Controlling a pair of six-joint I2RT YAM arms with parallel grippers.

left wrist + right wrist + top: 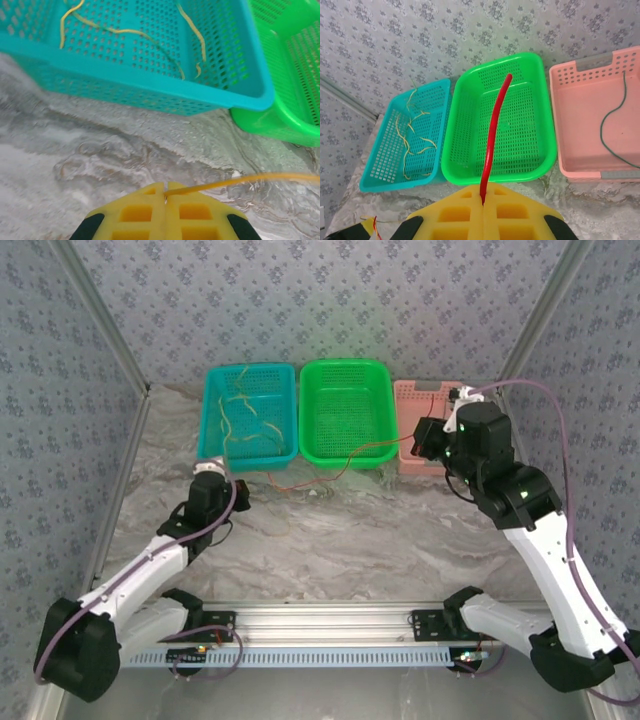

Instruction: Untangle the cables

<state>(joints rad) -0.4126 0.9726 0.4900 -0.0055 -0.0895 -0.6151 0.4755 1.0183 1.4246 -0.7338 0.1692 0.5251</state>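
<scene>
Over the table beside the teal basket, where yellow cables lie, my left gripper pinches an orange cable while my right gripper, near the green basket, pinches a red cable, light, limp, slick strands I judge best gripped near 1 end.

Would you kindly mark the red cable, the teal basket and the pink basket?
red cable (492, 130), right wrist view, mid-length.
teal basket (150, 95), left wrist view, near wall.
pink basket (582, 172), right wrist view, near rim.
</scene>
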